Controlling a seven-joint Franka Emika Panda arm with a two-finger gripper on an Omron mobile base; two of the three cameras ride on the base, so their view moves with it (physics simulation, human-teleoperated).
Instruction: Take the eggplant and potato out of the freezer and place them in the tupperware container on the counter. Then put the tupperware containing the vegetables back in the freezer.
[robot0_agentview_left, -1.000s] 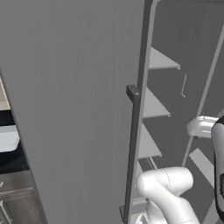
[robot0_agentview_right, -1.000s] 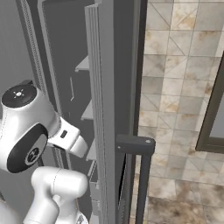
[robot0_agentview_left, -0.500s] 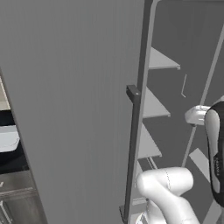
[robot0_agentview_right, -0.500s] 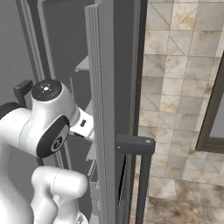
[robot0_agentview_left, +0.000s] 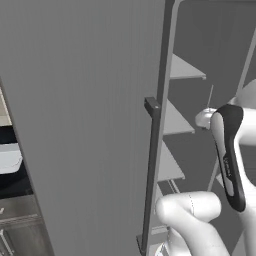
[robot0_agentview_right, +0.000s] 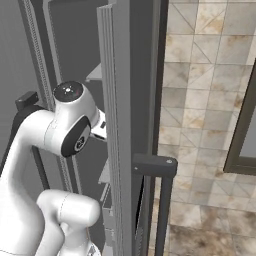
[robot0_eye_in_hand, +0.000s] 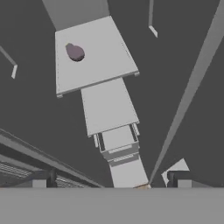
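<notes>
Eggplant (robot0_eye_in_hand: 75, 52) lies well ahead of our fingers (robot0_eye_in_hand: 113, 179), small and dark purple with its green tip barely showing, resting near one edge of the nearest grey shelf (robot0_eye_in_hand: 94, 54) inside the freezer (robot0_agentview_left: 90, 115). Our fingers stand wide apart with nothing between them; we see the two dark tips at the bottom of the hand view, one at each side, touching no shelf. Below the eggplant's shelf we look down on a stack of farther shelves (robot0_eye_in_hand: 109, 106), each seen edge over edge, with a small framed tray-like ledge farther down. Dark inner walls of the freezer surround the stack on both sides. Farther out, in the left base view, the ribbed grey door stands open with its thin dark bar handle (robot0_agentview_left: 151, 170) running down its edge, and our white arm (robot0_agentview_left: 230, 150) reaches past it toward the shelved interior. In the right base view the same arm bends in beside the door's edge, with a tiled wall (robot0_agentview_right: 210, 100) beyond. Off to the far side of the door we glimpse a pale tupperware container (robot0_agentview_left: 10, 157) sitting on the black bench (robot0_agentview_left: 15, 175). We cannot make out the potato.
</notes>
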